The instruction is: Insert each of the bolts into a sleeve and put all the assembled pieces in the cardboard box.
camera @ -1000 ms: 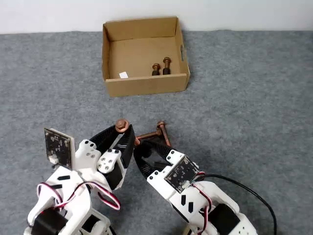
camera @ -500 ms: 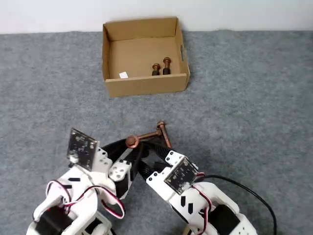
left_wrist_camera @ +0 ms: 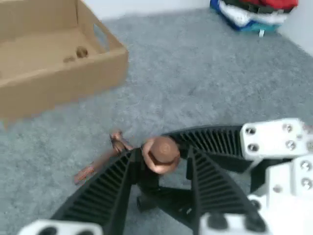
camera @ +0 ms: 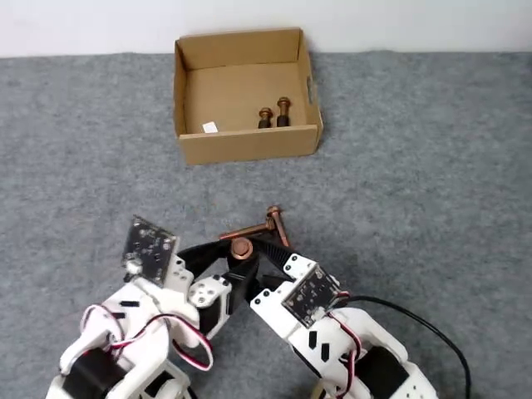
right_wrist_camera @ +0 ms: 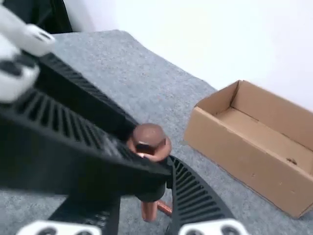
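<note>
My left gripper (camera: 240, 250) is opening around a copper bolt (camera: 241, 247), whose hex head (left_wrist_camera: 160, 152) sticks up between the fingers. Directly beneath it, my right gripper (right_wrist_camera: 146, 201) is shut on a black sleeve (right_wrist_camera: 149, 192). The bolt's head (right_wrist_camera: 148, 140) sits above the sleeve and a threaded tip (right_wrist_camera: 157, 208) shows below it. Two loose bolts (camera: 259, 226) lie in a V on the carpet just beyond both grippers. The cardboard box (camera: 249, 143) stands at the back and holds two assembled pieces (camera: 274, 115).
Grey carpet covers the table up to a white wall behind the box. A white sticker (camera: 209, 127) lies inside the box. A black cable (camera: 416, 320) trails from the right arm. Folded coloured cloth (left_wrist_camera: 254, 12) lies far off.
My left gripper has carried the bolt to the right and nearer, from beside the right gripper to directly over the sleeve. The right arm has stayed still.
</note>
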